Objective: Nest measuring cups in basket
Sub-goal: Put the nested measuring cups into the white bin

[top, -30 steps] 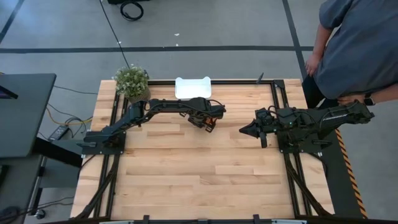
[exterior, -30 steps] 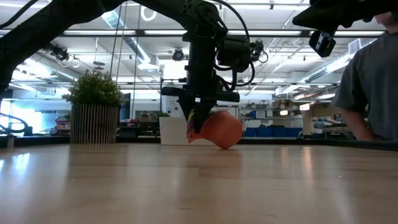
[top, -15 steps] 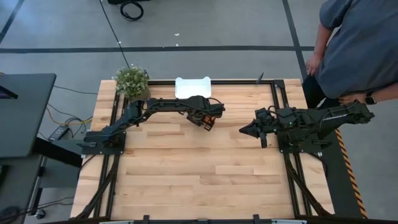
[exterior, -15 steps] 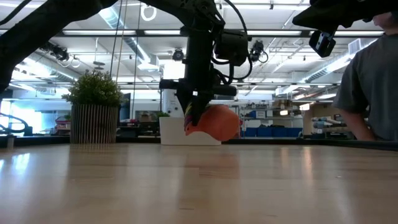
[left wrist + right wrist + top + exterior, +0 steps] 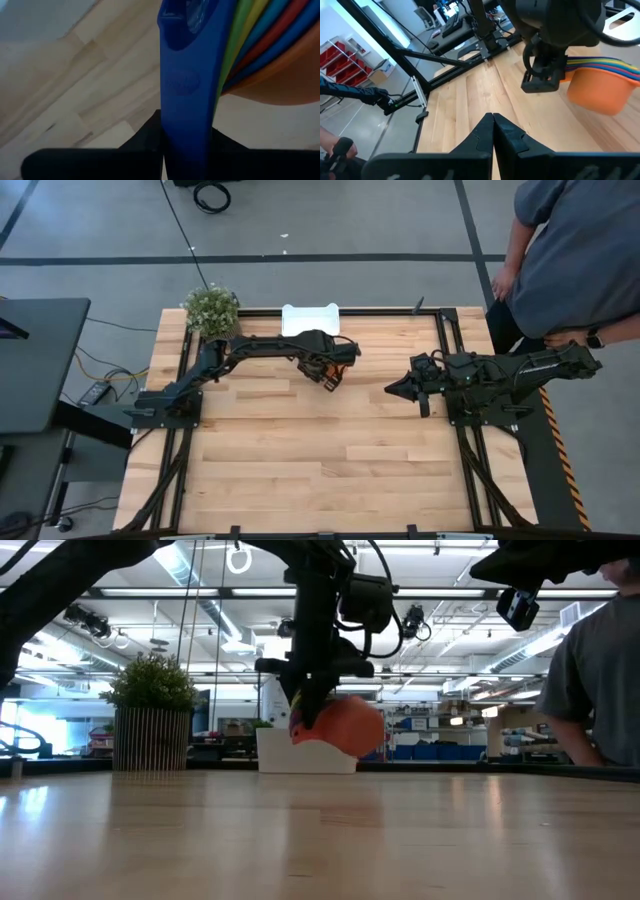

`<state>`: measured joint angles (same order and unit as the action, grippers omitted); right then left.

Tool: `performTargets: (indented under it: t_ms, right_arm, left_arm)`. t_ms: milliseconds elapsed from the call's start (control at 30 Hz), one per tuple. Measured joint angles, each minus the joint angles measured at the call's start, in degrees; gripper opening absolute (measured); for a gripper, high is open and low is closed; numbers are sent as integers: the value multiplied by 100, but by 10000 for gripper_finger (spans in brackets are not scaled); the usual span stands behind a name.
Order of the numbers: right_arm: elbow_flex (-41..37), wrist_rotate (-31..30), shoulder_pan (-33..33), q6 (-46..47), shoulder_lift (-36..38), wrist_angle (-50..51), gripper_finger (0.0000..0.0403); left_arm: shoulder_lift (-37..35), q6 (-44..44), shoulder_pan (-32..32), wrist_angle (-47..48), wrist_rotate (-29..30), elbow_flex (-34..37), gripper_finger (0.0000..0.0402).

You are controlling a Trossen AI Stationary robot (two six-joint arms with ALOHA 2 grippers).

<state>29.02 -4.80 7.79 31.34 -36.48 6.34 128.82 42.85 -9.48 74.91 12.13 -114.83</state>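
Now: cups in the air

Nested measuring cups (image 5: 340,728), orange outermost, hang above table (image 5: 300,470), near basket (image 5: 310,319). Left gripper (image 5: 330,375) clamped on stacked handles. Right gripper (image 5: 393,390) pinched together, empty, well apart.

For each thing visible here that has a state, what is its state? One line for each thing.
measuring cups: nested in one stack, orange outermost, held by the handles, lifted off the table.
left gripper: shut on the cup handles, near the basket.
right gripper: shut, empty, waiting over the table's right side.
basket: upright at the table's far edge; nothing visible inside it from above.
potted plant: upright, beside the basket.
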Motion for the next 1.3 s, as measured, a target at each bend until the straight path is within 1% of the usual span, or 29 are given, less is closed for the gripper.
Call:
performTargets:
  t_ms: [333,467,600,1300]
  right_arm:
    - [0,0,0,2,2,-45,14]
    - [0,0,-1,2,2,-48,14]
    - [0,0,-1,2,2,-76,14]
    - [0,-1,-2,1,0,-180,14]
  left_arm:
    - [-82,-31,-39,150,96,0,55]
    - [-135,-386,-48,188,173,0,55]
    - [-223,-473,-109,238,205,0,55]
    - [-889,-1117,-811,472,226,2,55]
